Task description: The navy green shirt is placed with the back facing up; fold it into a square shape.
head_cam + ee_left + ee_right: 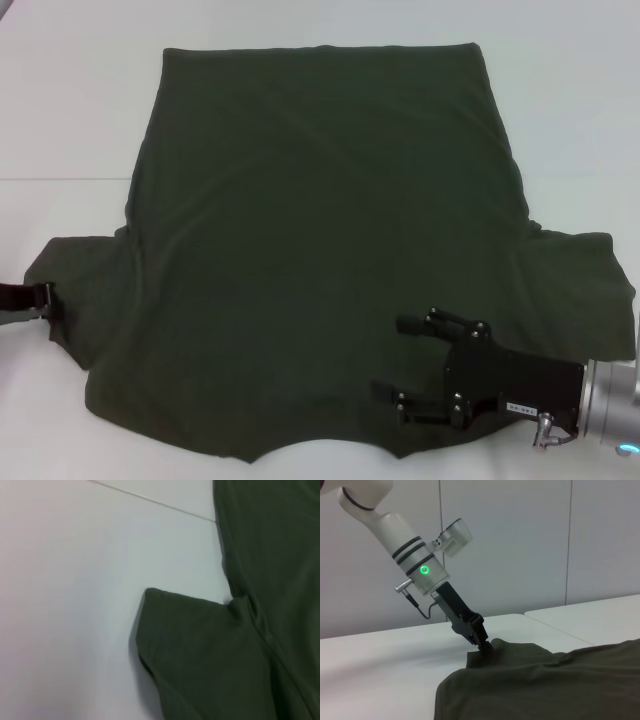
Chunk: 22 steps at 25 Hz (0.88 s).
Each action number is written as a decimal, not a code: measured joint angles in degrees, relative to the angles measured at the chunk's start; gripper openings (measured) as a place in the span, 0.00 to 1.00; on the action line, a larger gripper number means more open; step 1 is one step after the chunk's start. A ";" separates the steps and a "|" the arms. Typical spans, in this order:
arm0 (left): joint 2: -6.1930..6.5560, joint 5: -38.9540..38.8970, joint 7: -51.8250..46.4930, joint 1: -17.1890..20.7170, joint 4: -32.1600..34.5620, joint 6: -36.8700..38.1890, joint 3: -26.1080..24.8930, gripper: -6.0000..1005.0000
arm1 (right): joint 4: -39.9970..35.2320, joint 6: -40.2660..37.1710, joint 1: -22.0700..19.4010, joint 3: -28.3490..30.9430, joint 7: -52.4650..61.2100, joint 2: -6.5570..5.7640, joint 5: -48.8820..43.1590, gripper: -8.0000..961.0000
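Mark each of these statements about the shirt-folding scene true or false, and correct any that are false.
1. The navy green shirt lies spread flat on the white table. True.
2. The right gripper is over the shirt near its near edge, fingers apart. True.
3. The left gripper hangs well clear of the shirt. False: it is down at the tip of the sleeve on the robot's left.
4. The shirt is already folded into a square. False: both sleeves stick out to the sides, and no fold is made yet.
5. The shirt has a large print. False: the fabric is plain.
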 joint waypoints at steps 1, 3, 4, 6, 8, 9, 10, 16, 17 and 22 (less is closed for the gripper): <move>0.01 0.00 0.12 -0.01 0.09 0.09 0.01 0.02 | 0.00 -0.01 -0.03 0.00 0.00 -0.02 0.08 0.97; 0.11 0.01 0.47 -0.02 0.50 0.32 0.00 0.02 | 0.00 -0.04 -0.12 0.00 -0.01 -0.05 0.49 0.97; 0.16 0.02 0.57 -0.01 0.78 0.48 0.00 0.02 | 0.00 -0.08 -0.21 0.00 -0.01 -0.06 1.14 0.97; 0.24 0.04 0.62 0.06 1.44 0.69 0.00 0.02 | 0.00 -0.12 -0.25 0.00 -0.02 -0.06 1.36 0.97; 0.37 0.06 0.63 0.25 2.03 0.84 0.00 0.02 | 0.00 -0.16 -0.30 0.00 -0.02 -0.07 1.56 0.97; 0.49 0.06 0.64 0.31 2.20 0.89 0.00 0.02 | 0.00 -0.16 -0.30 0.00 -0.02 -0.07 1.58 0.97; 0.70 0.06 0.64 0.35 2.31 0.95 0.00 0.02 | 0.00 -0.16 -0.30 0.00 -0.02 -0.07 1.58 0.97; 1.86 -0.12 0.66 0.98 2.99 1.50 -0.50 0.02 | 0.00 -0.17 -0.28 0.00 -0.02 -0.07 1.63 0.97; 2.06 -0.21 0.65 1.07 3.02 1.50 -0.59 0.02 | 0.00 -0.17 -0.28 0.00 -0.02 -0.07 1.63 0.97; 2.50 -0.33 0.51 1.23 3.67 1.59 -0.62 0.02 | 0.00 -0.17 -0.28 0.00 -0.02 -0.07 1.65 0.97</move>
